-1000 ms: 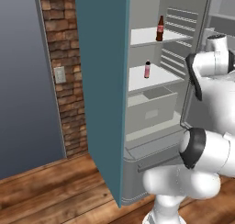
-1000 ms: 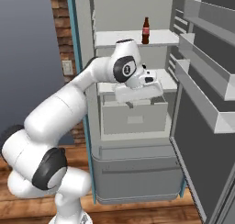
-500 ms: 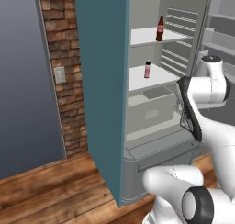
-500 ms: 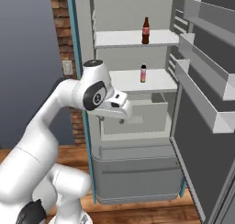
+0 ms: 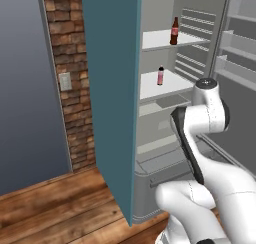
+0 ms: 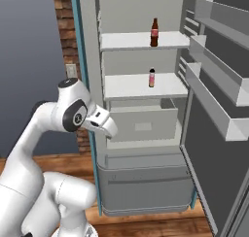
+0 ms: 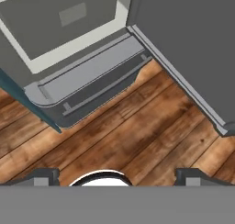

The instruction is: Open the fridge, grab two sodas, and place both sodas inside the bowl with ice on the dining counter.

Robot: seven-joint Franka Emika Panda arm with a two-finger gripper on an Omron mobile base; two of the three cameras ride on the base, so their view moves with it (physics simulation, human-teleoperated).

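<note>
Fridge (image 6: 141,182) door open; step in hand: fetching first soda. Cola bottle (image 6: 154,32) on top shelf, pink bottle (image 6: 151,78) one shelf below. Gripper (image 7: 117,177) spread wide, empty, aimed floorward; next: raise, reach bottle.

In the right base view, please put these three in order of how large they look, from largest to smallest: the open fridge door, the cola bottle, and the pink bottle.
1. The open fridge door, by far the largest; it is also nearest the camera.
2. The cola bottle on the upper shelf.
3. The pink bottle on the shelf below, clearly shorter than the cola bottle.
</note>
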